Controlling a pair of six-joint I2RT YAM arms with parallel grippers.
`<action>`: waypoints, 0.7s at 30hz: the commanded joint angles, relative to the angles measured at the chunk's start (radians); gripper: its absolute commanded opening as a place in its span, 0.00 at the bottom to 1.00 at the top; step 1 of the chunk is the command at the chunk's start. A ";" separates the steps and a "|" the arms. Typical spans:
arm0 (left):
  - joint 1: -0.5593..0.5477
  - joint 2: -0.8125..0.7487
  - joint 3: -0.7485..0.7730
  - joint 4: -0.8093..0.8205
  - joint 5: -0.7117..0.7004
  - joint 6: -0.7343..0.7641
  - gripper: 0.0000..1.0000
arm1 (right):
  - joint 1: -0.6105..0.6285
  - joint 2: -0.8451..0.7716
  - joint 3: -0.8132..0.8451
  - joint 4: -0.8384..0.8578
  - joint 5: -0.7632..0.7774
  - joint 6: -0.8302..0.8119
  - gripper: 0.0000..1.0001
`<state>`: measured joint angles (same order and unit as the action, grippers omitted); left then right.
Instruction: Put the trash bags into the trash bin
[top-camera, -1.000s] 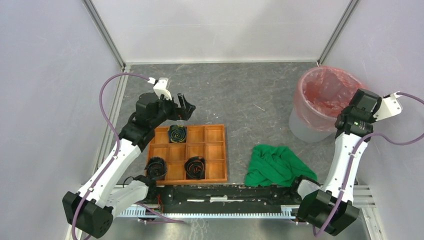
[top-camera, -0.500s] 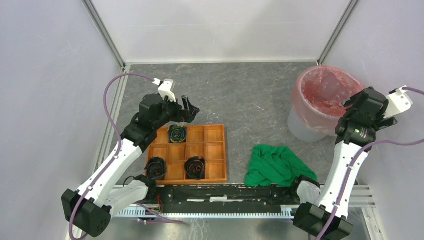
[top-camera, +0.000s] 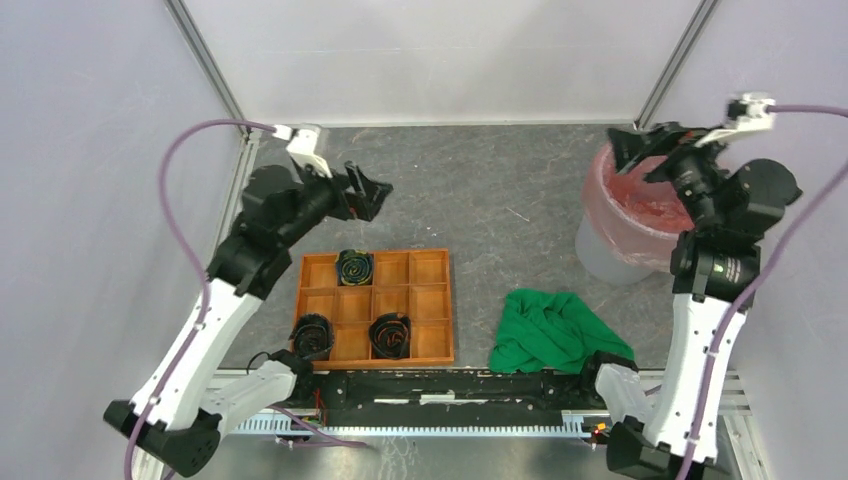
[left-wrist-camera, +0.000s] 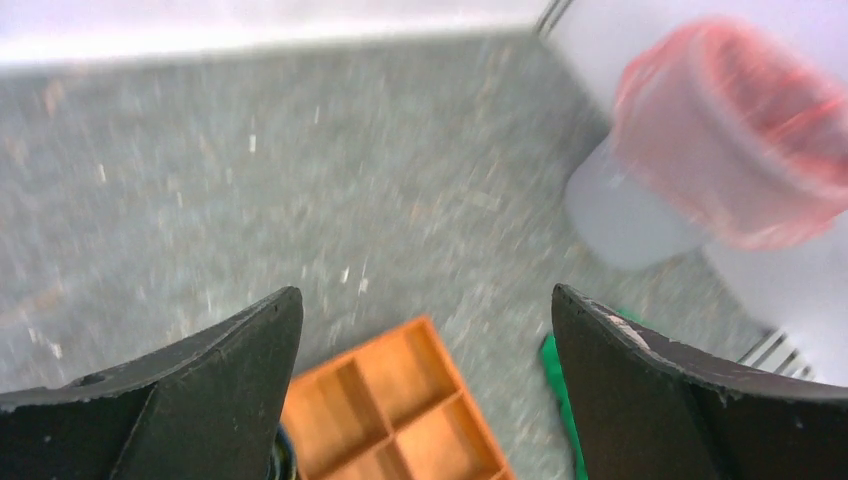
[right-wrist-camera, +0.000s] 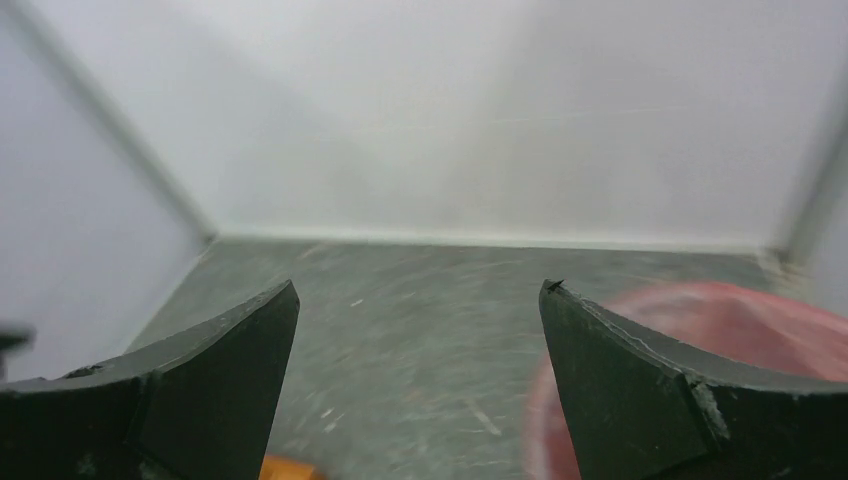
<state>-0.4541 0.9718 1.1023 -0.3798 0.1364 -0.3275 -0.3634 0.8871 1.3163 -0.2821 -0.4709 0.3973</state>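
Jaws spread wide and empty on right gripper (top-camera: 636, 155), high over the rim of the round light grey plastic bin (top-camera: 603, 257). Left gripper (top-camera: 366, 190) likewise spread, empty, beyond orange wooden compartment tray (top-camera: 428, 300). Thin translucent red plastic bag (top-camera: 650, 195) lines the bin, folded over its rim. Crumpled green cloth (top-camera: 550, 330) near bin.

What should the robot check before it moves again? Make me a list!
1. Red bag lines the grey bin: ok.
2. Bin stands upright: ok.
3. Left gripper open and empty: ok.
4. Right gripper open and empty, over the bin's rim: ok.
5. Bag reaches the bin's bottom: cannot tell.
6. Green cloth lies apart from the bin: ok.
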 joint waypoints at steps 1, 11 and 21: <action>-0.003 -0.101 0.196 0.015 -0.035 0.000 1.00 | 0.129 0.042 0.007 0.134 -0.323 -0.039 0.98; -0.004 -0.224 0.310 0.013 -0.280 0.119 1.00 | 0.609 -0.023 0.106 -0.203 0.365 -0.500 0.98; -0.003 -0.252 0.345 0.041 -0.333 0.141 1.00 | 0.653 -0.168 -0.010 -0.112 0.580 -0.510 0.98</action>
<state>-0.4541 0.7181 1.4139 -0.3649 -0.1513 -0.2405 0.2768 0.7609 1.3582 -0.4595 -0.0013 -0.0834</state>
